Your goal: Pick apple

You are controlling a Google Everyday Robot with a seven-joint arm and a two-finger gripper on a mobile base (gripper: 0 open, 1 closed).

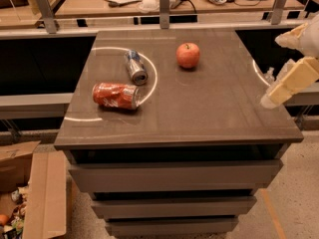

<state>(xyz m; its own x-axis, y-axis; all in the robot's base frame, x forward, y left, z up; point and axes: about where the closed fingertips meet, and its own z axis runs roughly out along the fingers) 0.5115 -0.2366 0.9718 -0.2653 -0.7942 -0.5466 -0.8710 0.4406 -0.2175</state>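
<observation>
One round red apple point(188, 55) on smooth tabletop point(214, 108); blocky cream claw point(274, 96) at right edge, state unclear.

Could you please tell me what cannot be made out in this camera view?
All in the camera view:
- Gripper, off the table's right side: cut by the right picture edge.
- Apple: its far side faces away from the camera.
- Silver can: lettering too small to read.
- Cardboard box, lower left: cut by the left edge.

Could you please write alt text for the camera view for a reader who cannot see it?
A reddish apple sits near the back of a dark cabinet top, with the robot's tool hovering off the right edge, apart from it. Left of the apple lie a silver can and a crushed red can.
</observation>
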